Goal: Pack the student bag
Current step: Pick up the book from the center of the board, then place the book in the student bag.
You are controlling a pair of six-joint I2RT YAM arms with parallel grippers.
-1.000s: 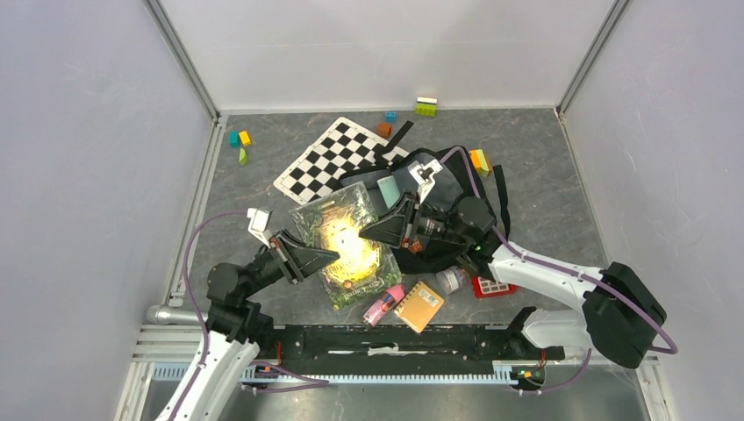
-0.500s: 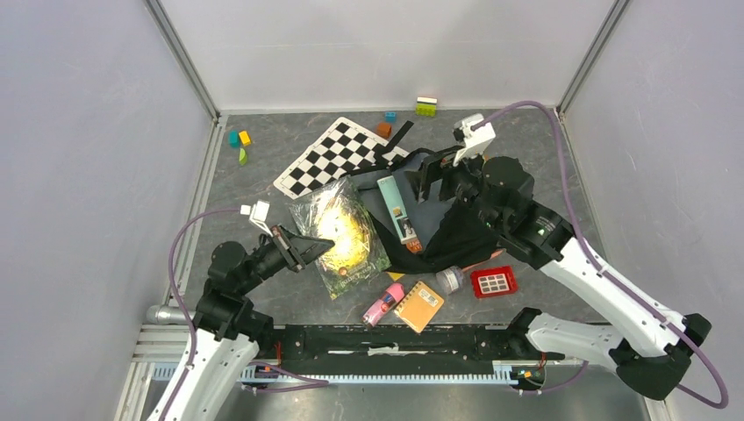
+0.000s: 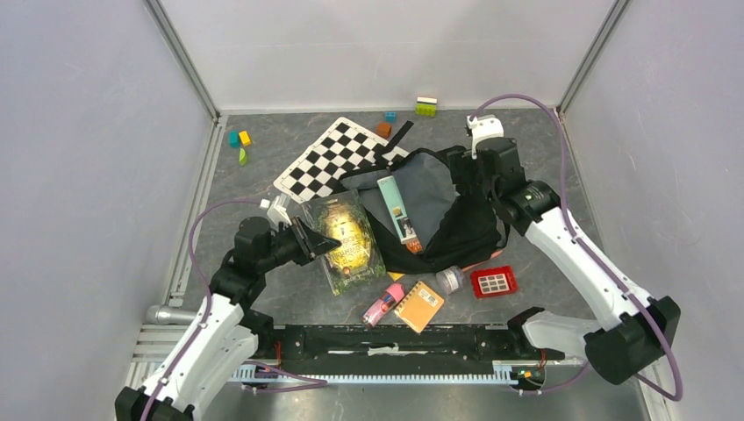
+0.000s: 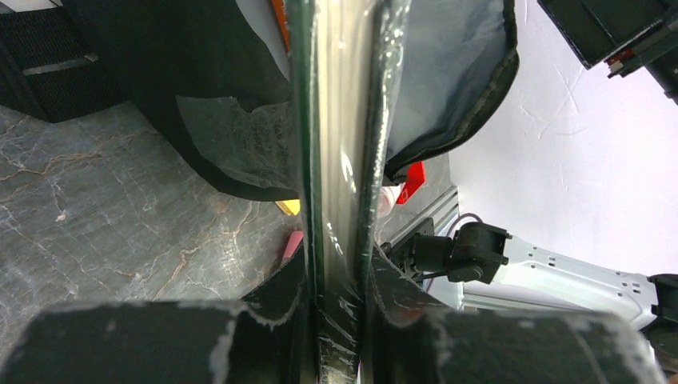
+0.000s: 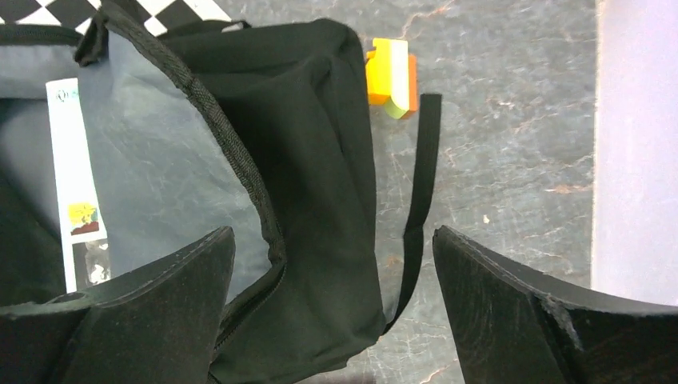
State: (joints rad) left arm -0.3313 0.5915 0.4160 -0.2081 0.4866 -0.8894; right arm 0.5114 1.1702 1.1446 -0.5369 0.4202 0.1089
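Observation:
The student bag, a large black backpack, lies in the middle of the table with its mouth open, showing grey lining and a teal-and-white book inside. My left gripper is shut on the edge of a plastic-wrapped green book, held just left of the bag's mouth. In the left wrist view the wrapped book stands edge-on between my fingers, with the bag's lining beyond. My right gripper is open and empty over the bag's far right rim; its wrist view shows the bag and a strap.
A chessboard mat lies behind the bag. Coloured blocks sit at the back, and one orange-green block is beside the bag. A red calculator, orange notebook, pink item and small bottle lie in front.
My right gripper rose from the bag's middle to its far right rim, and the bag's mouth now lies open. My left gripper carried the wrapped book right, toward the bag.

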